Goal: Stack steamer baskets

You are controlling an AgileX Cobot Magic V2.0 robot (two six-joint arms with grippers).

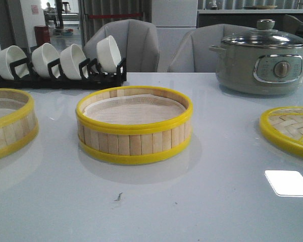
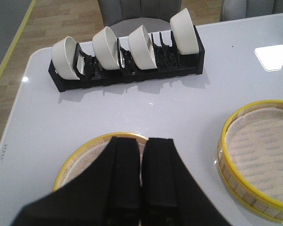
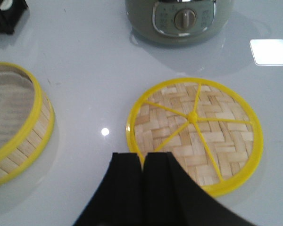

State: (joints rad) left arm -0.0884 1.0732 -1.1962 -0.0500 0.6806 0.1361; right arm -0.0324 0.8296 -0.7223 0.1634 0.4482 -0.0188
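Steamer baskets upright, open side up, apart.

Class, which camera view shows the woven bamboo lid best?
The right wrist view: the whole woven bamboo lid shows from above, spokes and yellow rim included. The front view catches only its edge at the right border. The left wrist view misses it.

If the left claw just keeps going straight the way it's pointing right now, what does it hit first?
Most likely the steamer basket right beneath the shut left claw, near its rim. The black bowl rack lies farther along the table, but depth is hard to judge from the wrist view.
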